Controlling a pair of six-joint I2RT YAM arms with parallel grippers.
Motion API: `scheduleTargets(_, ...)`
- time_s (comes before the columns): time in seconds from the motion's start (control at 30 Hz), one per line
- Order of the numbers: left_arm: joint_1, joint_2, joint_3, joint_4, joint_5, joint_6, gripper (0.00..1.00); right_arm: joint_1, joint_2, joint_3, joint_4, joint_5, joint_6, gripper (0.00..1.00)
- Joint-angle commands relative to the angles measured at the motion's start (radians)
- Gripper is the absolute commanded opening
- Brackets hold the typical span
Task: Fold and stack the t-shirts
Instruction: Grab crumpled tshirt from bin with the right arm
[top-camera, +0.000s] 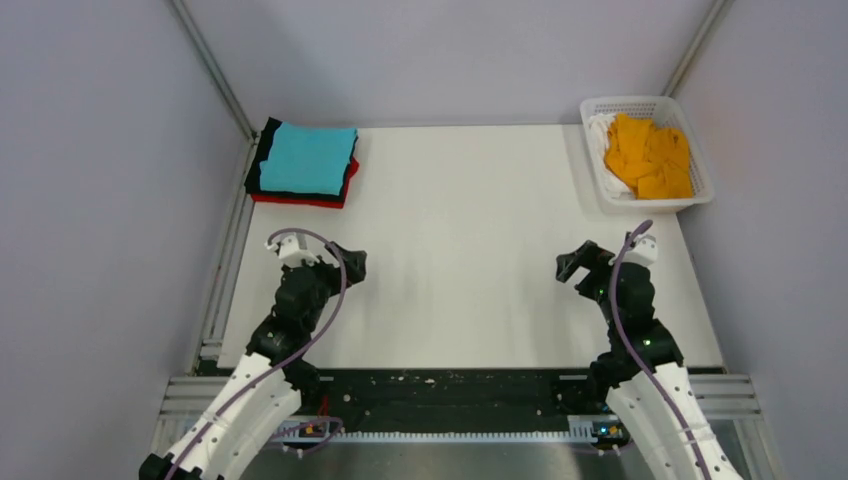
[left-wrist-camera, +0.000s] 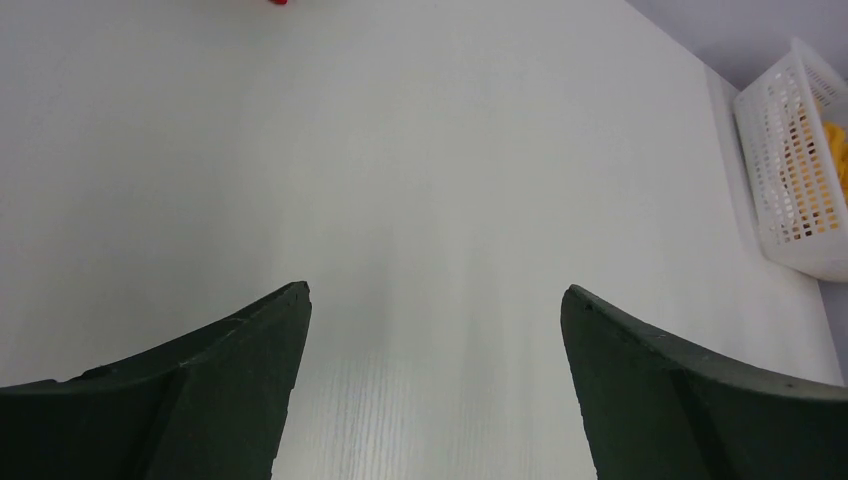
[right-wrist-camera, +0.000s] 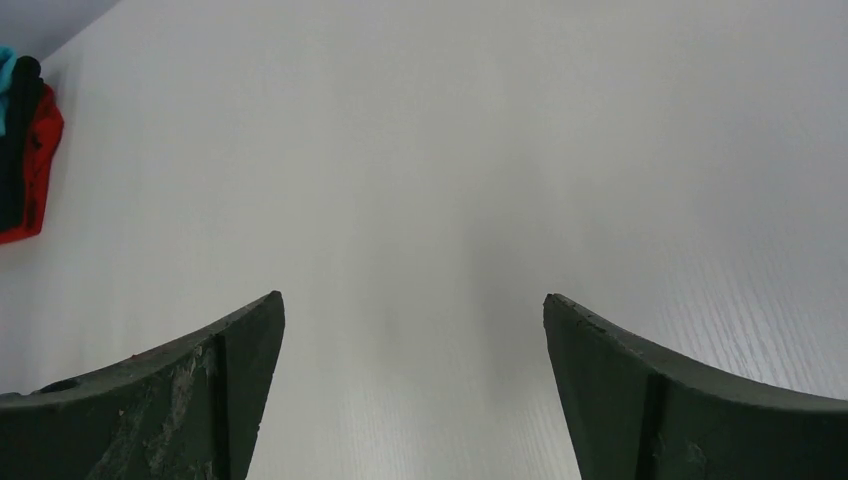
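Observation:
A folded stack of t-shirts lies at the table's far left corner: cyan t-shirt (top-camera: 308, 160) on top, black t-shirt (top-camera: 264, 152) under it, red t-shirt (top-camera: 300, 200) at the bottom. The orange-yellow t-shirt (top-camera: 650, 155) lies crumpled over a white t-shirt (top-camera: 603, 140) in the basket at the far right. My left gripper (top-camera: 352, 268) (left-wrist-camera: 435, 290) and right gripper (top-camera: 572, 265) (right-wrist-camera: 412, 297) hover over bare table near the front, both open and empty. The right wrist view catches the stack's edge (right-wrist-camera: 30, 160) at far left.
The white mesh basket (top-camera: 700, 190) (left-wrist-camera: 790, 170) stands at the table's far right corner. Grey walls with metal corner posts (top-camera: 215, 75) close in the back and sides. A metal rail (top-camera: 222, 290) runs along the left edge.

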Motion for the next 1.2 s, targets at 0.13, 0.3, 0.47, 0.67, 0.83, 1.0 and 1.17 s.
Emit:
scheduleTargets(0.13,0.001,-0.036,-0.026,0.147,0.031,-0.013,0.99,-0.002,0.084,0.078,0.111,0.031,-0.069,0.99)
scheduleTargets(0.3,0.002,-0.029,-0.029,0.163,0.028,0.000,0.99,-0.003,0.331,0.248,0.203,0.080,-0.096,0.99)
scheduleTargets(0.47,0.002,-0.030,-0.040,0.174,0.008,0.010,0.99,-0.059,0.630,0.535,0.223,0.165,-0.129,0.99)
scheduleTargets(0.67,0.003,-0.023,-0.045,0.196,-0.054,0.014,0.99,-0.285,1.007,0.884,0.113,0.044,-0.157,0.99)
scheduleTargets(0.83,0.003,-0.033,-0.045,0.207,-0.092,0.021,0.99,-0.382,1.315,1.141,0.086,0.075,-0.186,0.97)
scheduleTargets(1.0,0.003,-0.021,-0.085,0.298,-0.162,0.031,0.99,-0.449,1.612,1.421,0.048,0.085,-0.110,0.89)
scheduleTargets(1.17,0.003,0.019,-0.098,0.367,-0.179,0.045,0.99,-0.483,1.855,1.696,0.031,0.074,-0.077,0.78)
